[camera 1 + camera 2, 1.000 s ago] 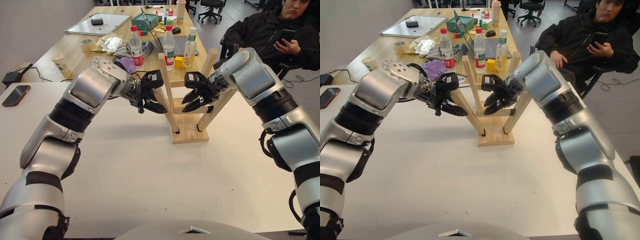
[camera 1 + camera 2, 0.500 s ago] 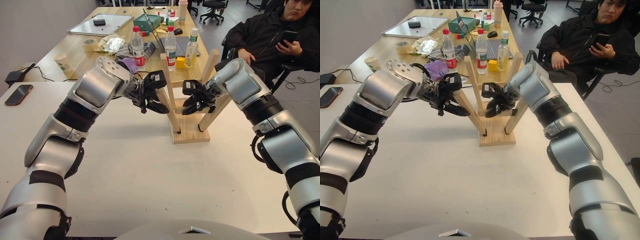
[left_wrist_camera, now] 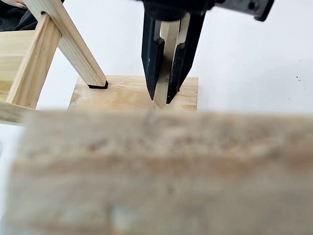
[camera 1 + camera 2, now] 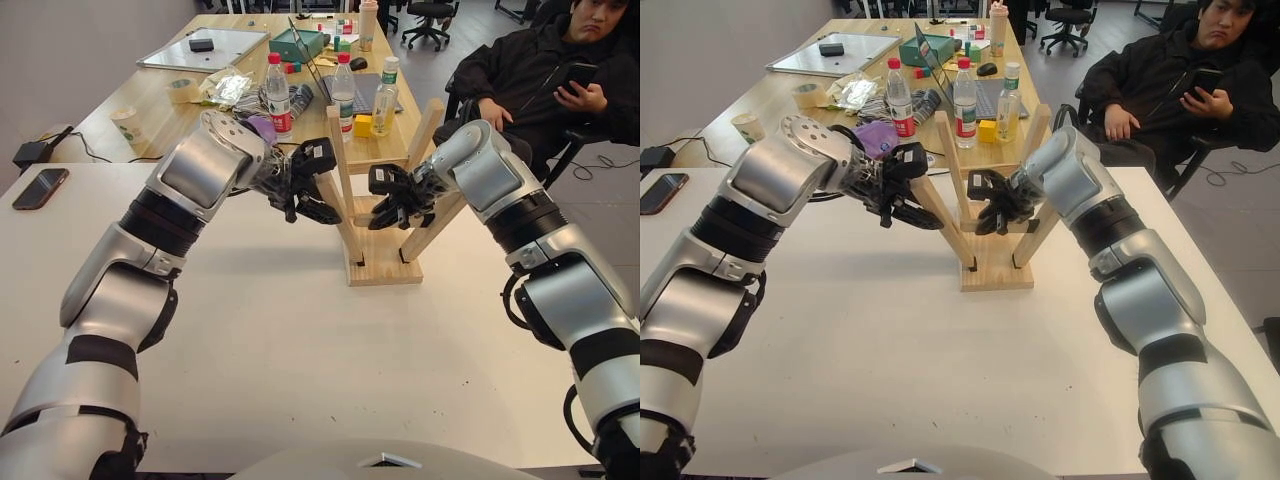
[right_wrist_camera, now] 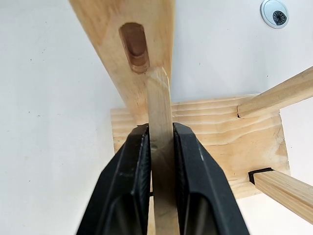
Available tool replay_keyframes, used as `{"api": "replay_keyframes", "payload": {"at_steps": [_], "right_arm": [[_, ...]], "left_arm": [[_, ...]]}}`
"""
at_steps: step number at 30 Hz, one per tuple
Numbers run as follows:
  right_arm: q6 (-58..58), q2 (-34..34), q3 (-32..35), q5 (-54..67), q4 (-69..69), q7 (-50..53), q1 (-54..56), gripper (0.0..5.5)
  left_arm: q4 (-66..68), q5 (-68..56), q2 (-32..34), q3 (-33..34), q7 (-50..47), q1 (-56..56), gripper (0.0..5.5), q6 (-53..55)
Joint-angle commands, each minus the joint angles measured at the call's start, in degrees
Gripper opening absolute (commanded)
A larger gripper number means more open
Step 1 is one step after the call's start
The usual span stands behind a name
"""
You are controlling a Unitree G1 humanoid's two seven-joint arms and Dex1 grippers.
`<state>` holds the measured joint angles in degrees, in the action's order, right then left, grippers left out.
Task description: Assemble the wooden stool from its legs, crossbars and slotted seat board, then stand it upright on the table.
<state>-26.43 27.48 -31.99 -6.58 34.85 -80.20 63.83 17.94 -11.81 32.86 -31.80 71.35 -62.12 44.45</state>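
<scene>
- Right gripper (image 5: 159,133) has come down since the earlier frame and just closed on the crossbar (image 5: 159,98); left gripper (image 4: 305,193) has kept its place.
- Right fingers clamp the crossbar flat between them. Its free end sits just below the oval mortise (image 5: 133,46) in one leg, not yet entered.
- Left fingers are closed on a slanted leg (image 4: 338,228), steadying it.
- Stool is upside down: seat board (image 4: 385,272) lies flat on the white table (image 4: 250,340), legs standing up out of its slots.
- Handling, judged: bare softwood, light, stiff, dry enough not to slip. The thin crossbar end could chip if forced in askew, so a hold near the working end suits aiming. Legs look only slotted in, so brace the leg when pushing.
- Surface: smooth white top; the board may slide under a sideways push.
- Room: wooden table (image 4: 150,110) behind carries bottles (image 4: 273,85); a phone (image 4: 37,188) lies at the white table's left edge.
</scene>
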Motion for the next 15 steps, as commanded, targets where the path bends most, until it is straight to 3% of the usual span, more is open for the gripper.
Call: {"api": "replay_keyframes", "payload": {"at_steps": [1,15], "right_arm": [[-0.41,-0.69,0.23,-0.34,-0.33,-0.74,-1.77,0.48],[-2.13,-1.05,1.22,-0.36,-1.71,-0.99,-2.85,0.47]], "left_arm": [[5.16,6.3,-2.43,-7.83,-1.32,6.66,2.04,1.94],[10.26,11.06,-7.41,-12.26,1.39,3.07,2.04,-0.83]]}}
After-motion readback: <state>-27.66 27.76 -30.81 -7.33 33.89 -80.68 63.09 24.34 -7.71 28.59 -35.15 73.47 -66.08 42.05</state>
